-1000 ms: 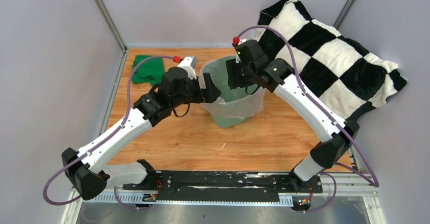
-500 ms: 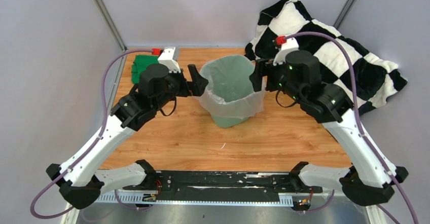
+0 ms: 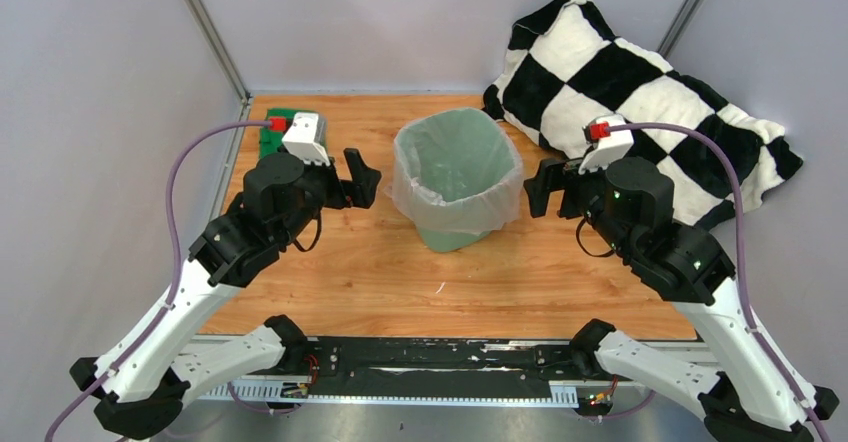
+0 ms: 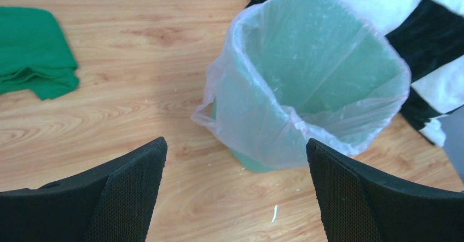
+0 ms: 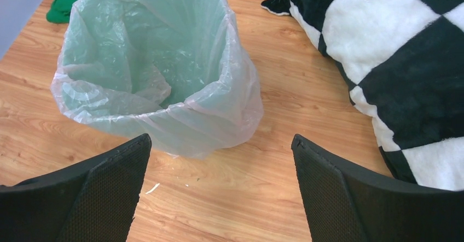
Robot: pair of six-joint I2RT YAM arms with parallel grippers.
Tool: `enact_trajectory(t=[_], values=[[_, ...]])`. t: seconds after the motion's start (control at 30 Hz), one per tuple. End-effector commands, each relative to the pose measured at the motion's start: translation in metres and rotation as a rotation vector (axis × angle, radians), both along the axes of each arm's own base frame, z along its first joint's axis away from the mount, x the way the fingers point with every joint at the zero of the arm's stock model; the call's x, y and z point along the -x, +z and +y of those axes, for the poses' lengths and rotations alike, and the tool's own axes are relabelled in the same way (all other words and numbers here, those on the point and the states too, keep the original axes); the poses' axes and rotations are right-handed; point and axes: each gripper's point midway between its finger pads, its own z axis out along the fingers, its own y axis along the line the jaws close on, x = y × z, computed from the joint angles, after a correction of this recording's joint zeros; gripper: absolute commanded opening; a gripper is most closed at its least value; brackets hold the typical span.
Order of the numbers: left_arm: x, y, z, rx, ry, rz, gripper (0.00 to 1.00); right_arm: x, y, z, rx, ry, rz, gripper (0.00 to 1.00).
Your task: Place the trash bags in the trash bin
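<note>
The thin, translucent pale-pink plastic trash bag [image 3: 458, 207] lines the mint-green plastic bin [image 3: 448, 240], its mouth folded down over the rounded-square rim. The left gripper [image 3: 361, 176] hangs just left of the bin and the right gripper [image 3: 534, 188] just right of it, both spread wide, holding nothing, clear of the bag. A black-and-white checkered cushion [image 3: 640, 102] lies behind the bin's right side.

Pale pink and translucent, the bag [image 3: 487, 205] tints the mint-green bin [image 3: 447, 236], both set against the warm orange wood grain of the table [image 3: 400, 282]. The cushion [image 3: 650, 102] carries a bold black-and-white check, and the cloth [image 4: 33, 50] is deep green. My arms [image 3: 200, 292] are white with black joints.
</note>
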Motion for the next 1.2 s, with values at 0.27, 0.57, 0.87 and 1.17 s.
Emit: enact_trajectory(t=[0.27, 0.57, 0.87, 1.17], values=[[0.006, -0.022, 0.016, -0.070, 0.030, 0.008, 1.00, 0.002, 0.008, -0.016, -0.039, -0.066, -0.082, 1.00], [0.007, -0.019, 0.019, -0.076, 0.037, -0.004, 1.00, 0.003, 0.010, -0.020, -0.055, -0.084, -0.090, 1.00], [0.007, -0.019, 0.022, -0.084, 0.044, -0.013, 1.00, 0.002, 0.011, -0.018, -0.062, -0.078, -0.095, 1.00], [0.008, -0.020, 0.021, -0.082, 0.037, -0.010, 1.00, 0.005, 0.013, -0.020, -0.073, -0.076, -0.108, 1.00]])
